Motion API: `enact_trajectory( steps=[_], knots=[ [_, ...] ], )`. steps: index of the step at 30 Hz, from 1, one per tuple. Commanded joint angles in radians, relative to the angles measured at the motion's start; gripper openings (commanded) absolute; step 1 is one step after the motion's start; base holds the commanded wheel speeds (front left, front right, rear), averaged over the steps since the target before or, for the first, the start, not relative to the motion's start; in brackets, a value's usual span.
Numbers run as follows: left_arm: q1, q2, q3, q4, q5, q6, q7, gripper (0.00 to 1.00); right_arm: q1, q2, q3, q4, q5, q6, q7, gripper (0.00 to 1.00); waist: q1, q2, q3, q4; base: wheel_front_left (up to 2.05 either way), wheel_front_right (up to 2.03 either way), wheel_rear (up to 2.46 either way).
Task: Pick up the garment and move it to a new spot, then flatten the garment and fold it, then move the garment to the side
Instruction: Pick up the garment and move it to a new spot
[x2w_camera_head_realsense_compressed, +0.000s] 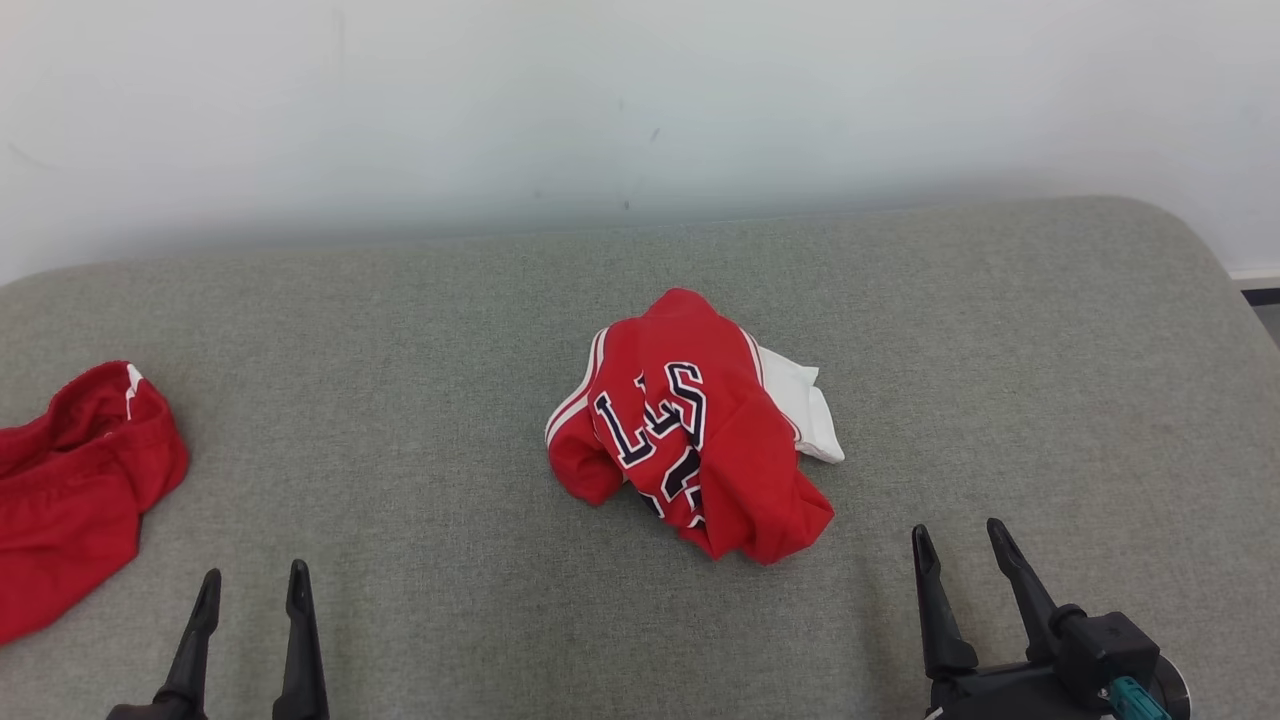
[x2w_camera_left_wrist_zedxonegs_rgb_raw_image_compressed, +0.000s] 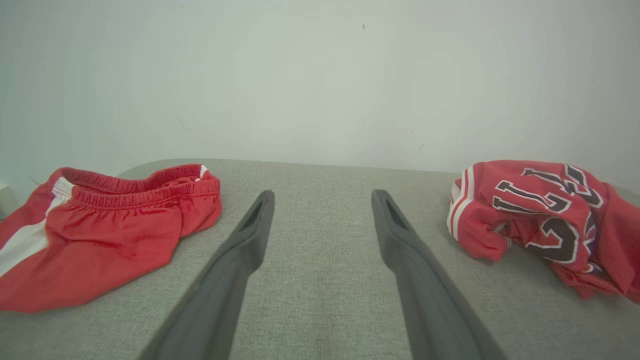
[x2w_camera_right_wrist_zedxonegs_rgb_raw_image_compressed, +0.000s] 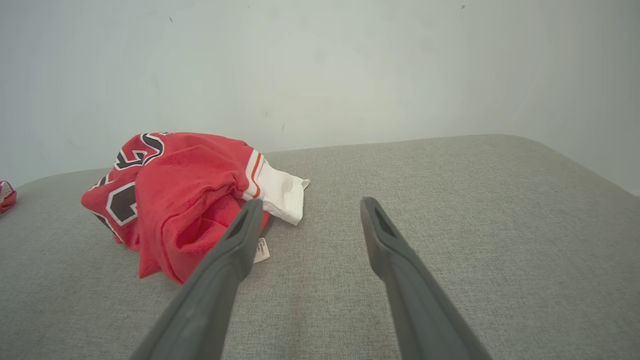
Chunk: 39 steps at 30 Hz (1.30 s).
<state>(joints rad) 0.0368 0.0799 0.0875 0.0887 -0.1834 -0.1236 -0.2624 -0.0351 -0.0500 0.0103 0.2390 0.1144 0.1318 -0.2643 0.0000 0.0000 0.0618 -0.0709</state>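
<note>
Head view: jersey (x2w_camera_head_realsense_compressed: 700, 430) is lying crumpled mid cushion (x2w_camera_head_realsense_compressed: 400, 330), shorts (x2w_camera_head_realsense_compressed: 70, 490) at its left edge, left gripper (x2w_camera_head_realsense_compressed: 254, 572) and right gripper (x2w_camera_head_realsense_compressed: 957, 527) hovering by the near edge, jaws apart.

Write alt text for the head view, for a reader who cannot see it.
A crumpled red jersey with dark lettering lies centred on a grey padded surface; red shorts lie at the left edge. The left pincer and right pincer, both open and empty, rise from the bottom.
</note>
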Motion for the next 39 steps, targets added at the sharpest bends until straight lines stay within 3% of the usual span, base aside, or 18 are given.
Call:
enact_trajectory(
  steps=[1,39],
  knots=[
    [0.005,-0.003,0.009,0.009,0.012,-0.004,-0.002,1.0,0.008,-0.001,0.002,0.001,0.002,-0.002,-0.002,1.0,0.0,0.0,0.001,0.001,0.0,0.0,0.0],
    [0.012,-0.017,-0.002,0.052,0.049,-0.007,-0.002,1.0,0.011,-0.001,0.01,0.013,0.002,-0.002,-0.002,1.0,0.0,0.0,0.0,0.0,0.0,0.0,0.0]
  ],
)
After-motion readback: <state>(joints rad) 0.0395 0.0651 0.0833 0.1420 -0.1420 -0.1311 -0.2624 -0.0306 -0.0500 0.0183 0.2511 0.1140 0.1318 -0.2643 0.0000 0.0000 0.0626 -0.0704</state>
